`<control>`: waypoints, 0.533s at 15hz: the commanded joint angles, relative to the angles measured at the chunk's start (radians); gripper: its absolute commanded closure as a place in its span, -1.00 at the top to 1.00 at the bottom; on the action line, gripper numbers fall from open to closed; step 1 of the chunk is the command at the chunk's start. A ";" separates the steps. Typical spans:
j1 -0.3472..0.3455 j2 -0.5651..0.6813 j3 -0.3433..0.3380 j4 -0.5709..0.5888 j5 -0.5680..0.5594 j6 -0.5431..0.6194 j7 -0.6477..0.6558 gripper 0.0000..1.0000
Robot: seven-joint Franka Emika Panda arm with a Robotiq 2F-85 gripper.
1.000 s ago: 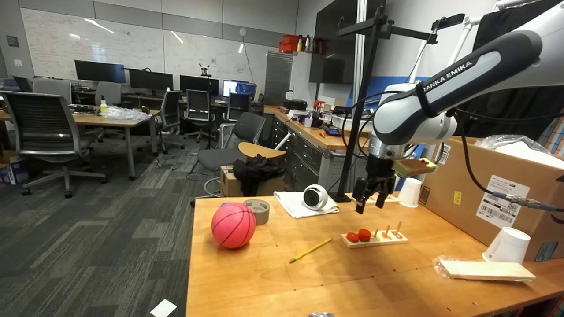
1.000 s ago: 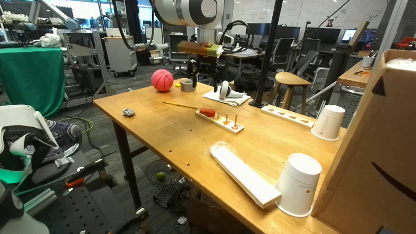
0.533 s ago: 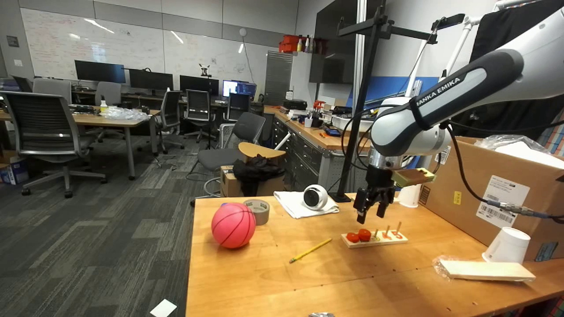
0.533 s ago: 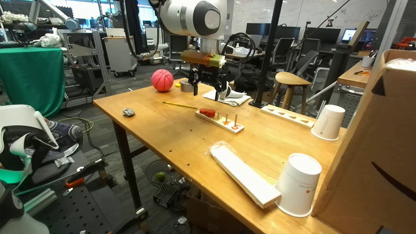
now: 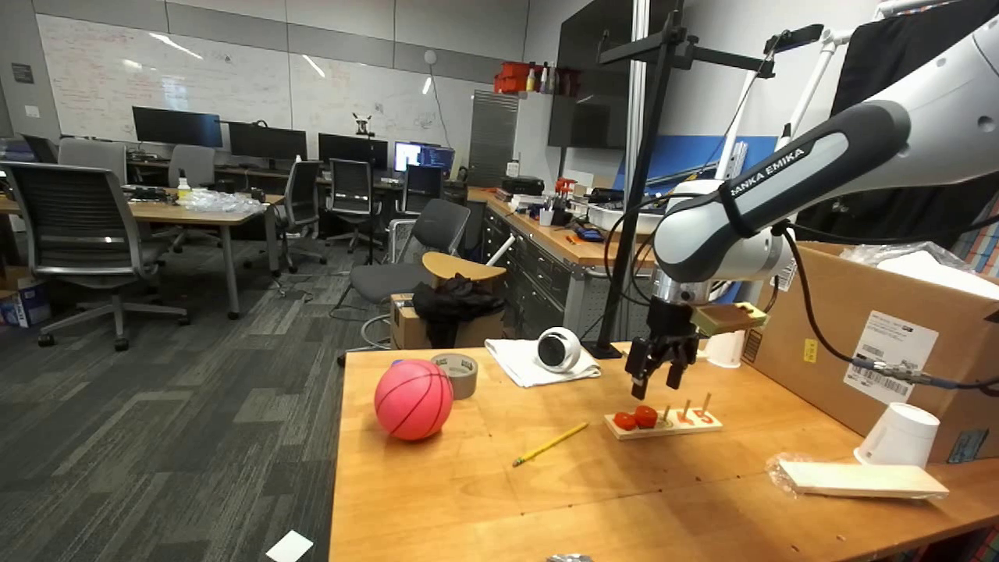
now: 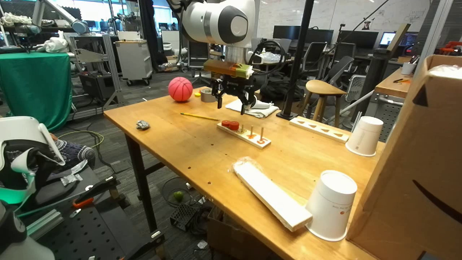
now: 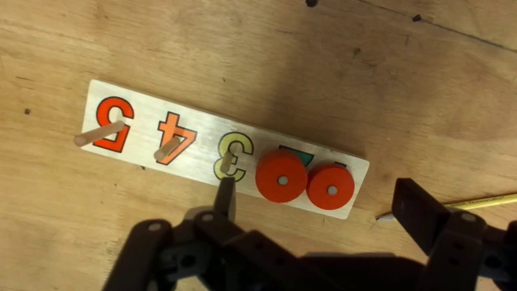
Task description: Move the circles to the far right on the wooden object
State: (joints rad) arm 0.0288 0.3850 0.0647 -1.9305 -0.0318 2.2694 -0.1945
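Above the wide wooden table (image 6: 195, 151) hangs the gripper (image 6: 231, 109), its jaws spread far apart and holding nothing, the fingers (image 7: 418, 214) clear of the things below in both exterior views. The wooden board (image 7: 204, 141) lies flat under it, and in the wrist view its long axis slants from upper left down to lower right, only a little askew to the line along which the jaws would close. The pencil (image 7: 484, 201) lies just beyond one end of the board, partly hidden behind a finger in that view. At this same end, opposite the printed 5 (image 7: 103, 111), the red circles (image 7: 272, 180) sit at two neighbouring places, edges seeming to touch; whether either is a stack is hard to tell. In the wrist view both fall between the fingers, so the gripper looks close to overhead. With the jaws opening along the row, there seems no room for a finger between the circles, so taking one alone probably calls for a turn of the wrist across the board. Smallest are the three bare pegs (image 7: 166, 148) at 3, 4 and 5; the one at the 5 looks like the far-right goal, so the moving seems not yet begun.
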 commanded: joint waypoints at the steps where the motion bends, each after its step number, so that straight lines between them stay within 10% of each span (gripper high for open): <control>1: -0.001 0.000 0.001 0.002 -0.001 -0.002 0.001 1.00; 8: -0.007 0.012 0.051 -0.071 0.010 0.147 -0.114 1.00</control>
State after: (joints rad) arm 0.0300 0.3948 0.0911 -1.9747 -0.0309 2.3272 -0.2280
